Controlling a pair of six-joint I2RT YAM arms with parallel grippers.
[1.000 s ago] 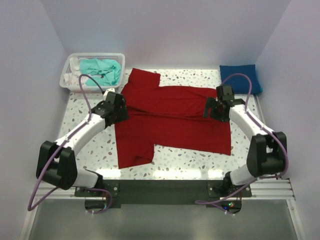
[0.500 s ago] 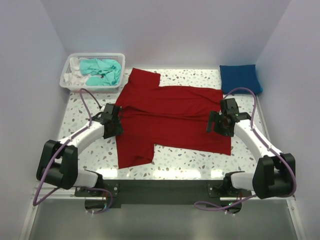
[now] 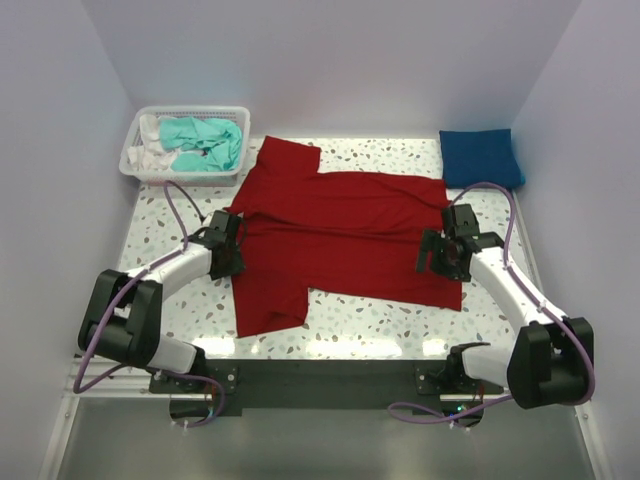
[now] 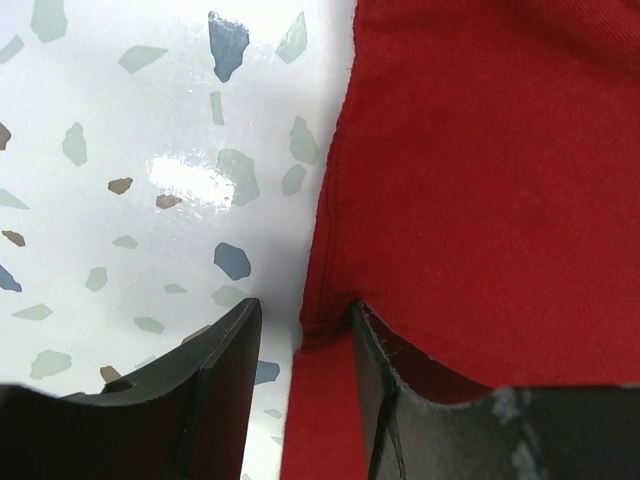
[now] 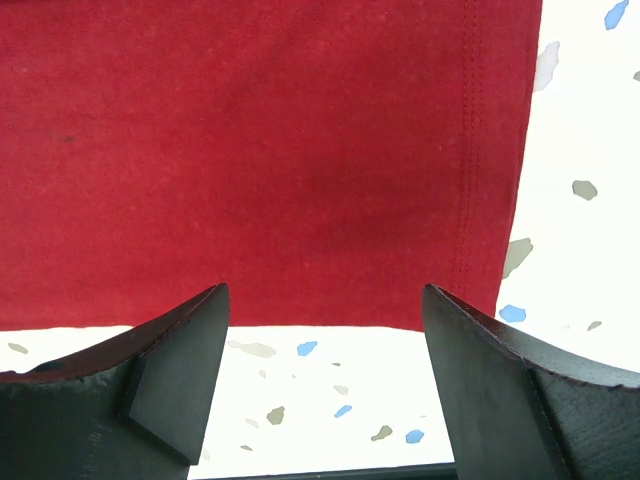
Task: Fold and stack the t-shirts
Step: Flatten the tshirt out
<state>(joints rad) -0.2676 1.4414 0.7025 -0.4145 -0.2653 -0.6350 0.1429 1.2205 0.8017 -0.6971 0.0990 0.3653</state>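
Note:
The deep red t-shirt [image 3: 340, 235] lies spread flat across the middle of the table. My left gripper [image 3: 233, 260] is low at its left side edge. In the left wrist view the gripper [image 4: 303, 318] is open by a narrow gap and straddles the shirt's seamed edge [image 4: 325, 250], one finger on the table and one on the cloth. My right gripper [image 3: 438, 260] is wide open over the shirt's right end. In the right wrist view it [image 5: 326, 295] hovers by the hem corner [image 5: 490, 290] and holds nothing. The royal blue t-shirt [image 3: 480, 157] lies folded at the back right. The teal t-shirt [image 3: 205, 143] is crumpled in the basket.
The white mesh basket [image 3: 133, 162] stands at the back left and also holds some white cloth. Speckled tabletop [image 3: 380, 325] shows along the near edge and at the left. Lilac walls close in the table on three sides.
Both arms have drawn back toward the near edge. My left gripper has moved from the shirt's upper left down to its side edge. My right gripper has moved down along the hem.

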